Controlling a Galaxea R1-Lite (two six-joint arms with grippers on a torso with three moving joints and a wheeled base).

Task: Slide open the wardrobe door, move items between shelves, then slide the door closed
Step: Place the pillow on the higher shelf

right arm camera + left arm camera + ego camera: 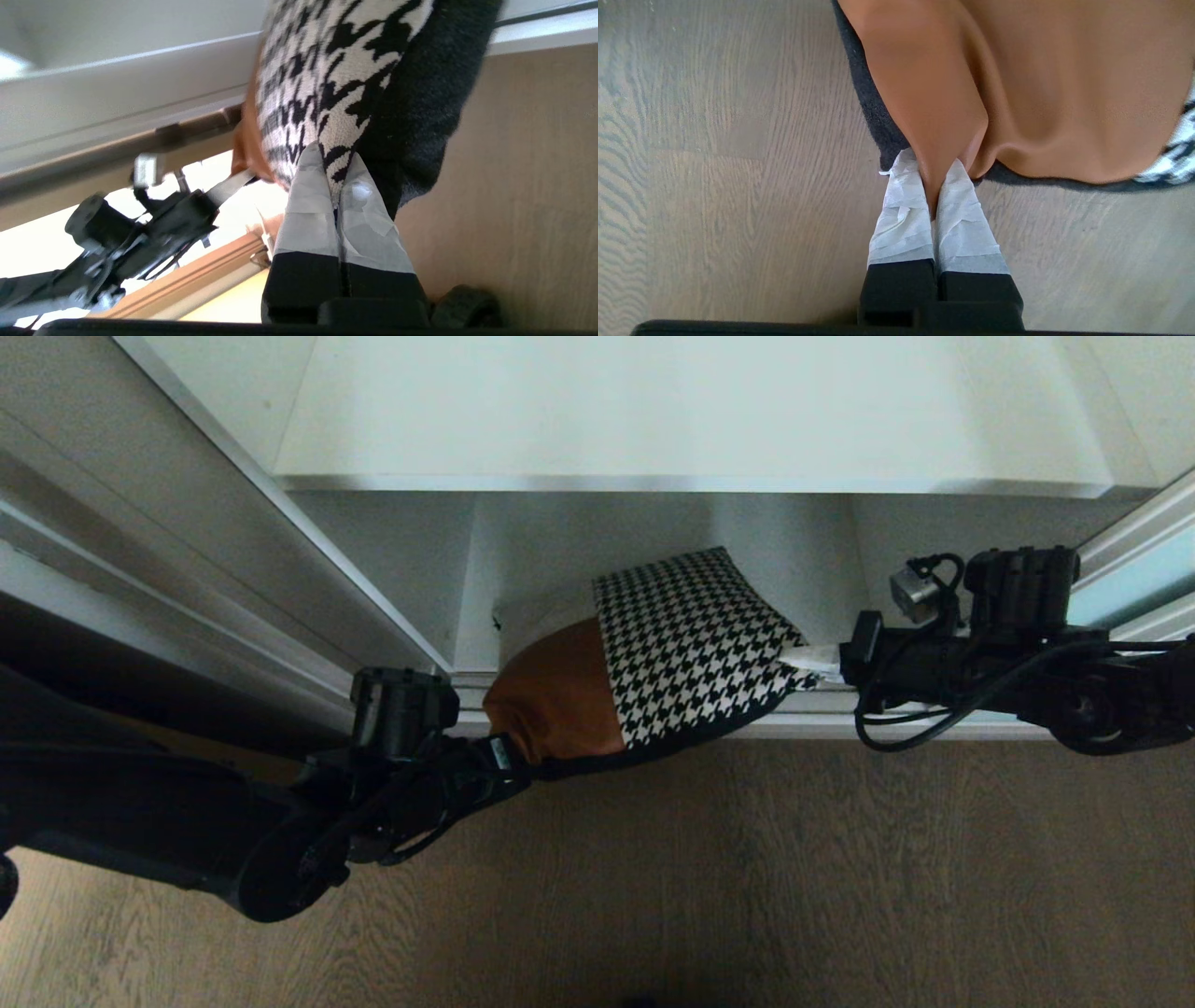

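1. Wardrobe: the white compartment is open to the head camera. Its near sill runs across the middle of the head view.
2. Floor: grey-brown wood-grain boards lie in front of the sill.
3. Sliding door: only a strip of pale aqua glass in a silvery frame shows, at the right edge behind the right arm.
4. Upper shelf: a flat white board spans the compartment above the cushion.
5. Lower shelf: the white surface below it carries the far part of the cushion.
6. Cushion: it lies across the sill, partly inside the lower compartment and partly overhanging the floor. The houndstooth half faces the right arm, the rust-brown patch faces the left arm, and a pale patch lies at the far left corner. Black edging runs along the near side.
7. Left pincer: clenched on a fold of the rust-brown fabric at the cushion's near left corner. The taped fingertips meet on the fabric.
8. Right pincer: clenched on the houndstooth fabric at the cushion's right corner, beside the black edging. Its taped fingertips pinch the cloth between them.
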